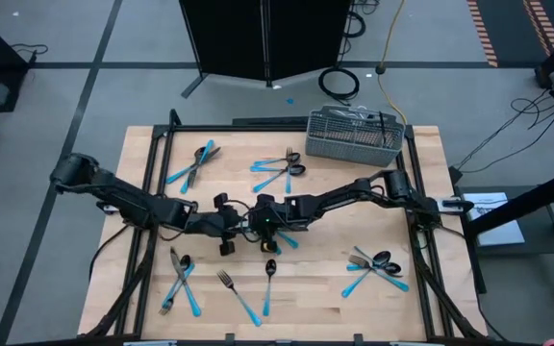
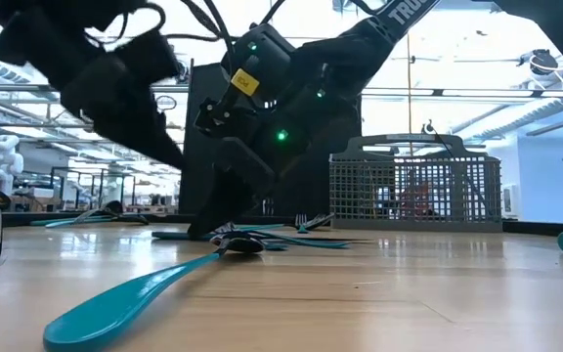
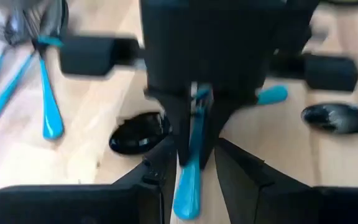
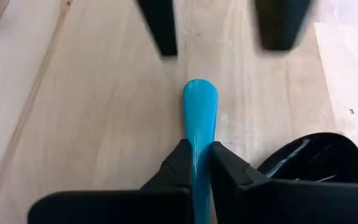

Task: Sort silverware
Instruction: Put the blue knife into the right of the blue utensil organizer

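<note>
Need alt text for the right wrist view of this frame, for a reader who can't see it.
The right gripper is shut on a blue utensil handle lying on the wooden table. The left gripper's two dark fingers, standing apart, sit beyond the handle's tip, and a dark spoon bowl lies beside it.

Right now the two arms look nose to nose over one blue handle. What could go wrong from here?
1. The right gripper is shut on a blue handle, and the left gripper stands part open above it, past its tip; a knock might twist it loose.
2. The arms meet at the table's middle, so they could bump.
3. A dark spoon bowl lies beside the right gripper and could get knocked.
</note>
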You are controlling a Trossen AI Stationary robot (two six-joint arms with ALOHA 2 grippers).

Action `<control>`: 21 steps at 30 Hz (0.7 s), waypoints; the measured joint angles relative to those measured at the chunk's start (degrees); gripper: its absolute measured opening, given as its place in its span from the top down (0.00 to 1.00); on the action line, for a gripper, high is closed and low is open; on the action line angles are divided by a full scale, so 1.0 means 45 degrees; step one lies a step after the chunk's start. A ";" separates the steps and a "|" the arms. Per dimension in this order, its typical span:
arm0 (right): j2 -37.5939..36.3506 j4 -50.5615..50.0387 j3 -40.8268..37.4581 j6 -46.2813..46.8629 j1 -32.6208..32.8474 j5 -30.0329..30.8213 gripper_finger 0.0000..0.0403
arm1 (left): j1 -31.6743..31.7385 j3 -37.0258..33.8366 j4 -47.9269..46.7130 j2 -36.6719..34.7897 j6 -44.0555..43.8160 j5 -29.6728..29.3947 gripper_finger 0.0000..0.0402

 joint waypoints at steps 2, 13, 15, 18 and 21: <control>0.0024 0.0260 -0.0021 -0.0004 0.0027 -0.0074 0.95 | 0.0000 -0.0056 0.0000 -0.0379 0.0112 -0.0056 0.73; 0.0053 0.0498 -0.0044 0.0112 0.0025 -0.0173 0.95 | -0.0140 -0.2407 0.2639 -0.1706 -0.1115 -0.0049 0.73; 0.0057 0.0512 -0.0044 0.0112 0.0025 -0.0173 0.95 | -0.0212 -0.3111 0.3826 -0.1571 -0.1541 -0.0009 0.73; 0.0057 0.0604 -0.0049 0.0117 0.0025 -0.0173 0.95 | -0.0252 -0.3978 0.4969 -0.1466 -0.2471 0.0033 0.73; 0.0072 0.0726 -0.0049 0.0117 0.0025 -0.0173 0.95 | -0.0253 -0.4215 0.5131 -0.1438 -0.3307 0.0010 0.73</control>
